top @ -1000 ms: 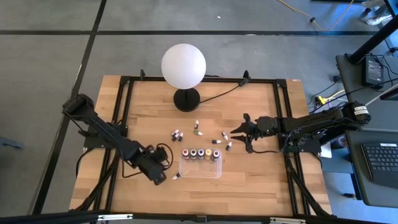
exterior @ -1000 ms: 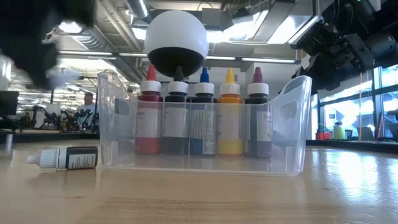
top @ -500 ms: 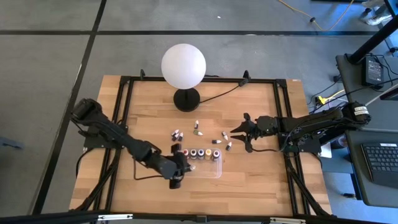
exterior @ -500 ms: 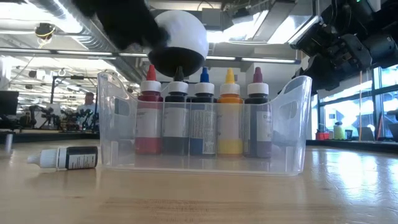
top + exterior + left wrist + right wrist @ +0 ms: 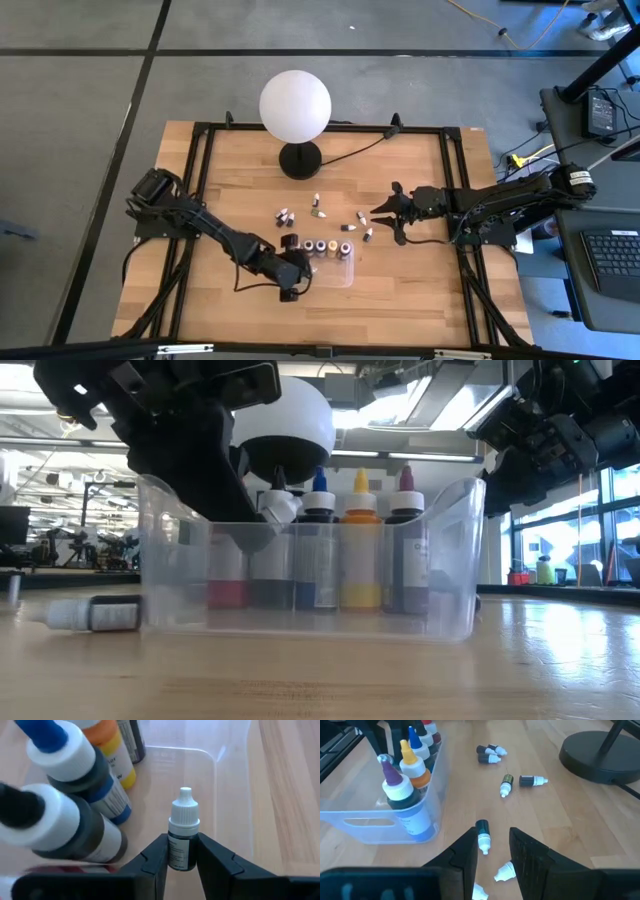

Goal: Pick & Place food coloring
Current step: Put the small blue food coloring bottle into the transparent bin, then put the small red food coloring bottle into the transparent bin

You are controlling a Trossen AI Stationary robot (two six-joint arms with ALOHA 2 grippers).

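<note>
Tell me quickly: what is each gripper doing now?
Left gripper: closed on a small bottle, over the tray.
Right gripper: open, holding nothing, above the loose bottles.

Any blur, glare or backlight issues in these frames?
Left wrist view: near big bottles blurred, small dropper bottle between the left gripper's fingers sharp. Low view: bright windows backlight, that arm reads as silhouette; tray wall hazes the bottles behind. High view: globe lamp washed out white.

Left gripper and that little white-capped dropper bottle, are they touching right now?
Touching. In the left wrist view, both fingers of the left gripper press the small bottle's dark body, inside the clear tray.
</note>
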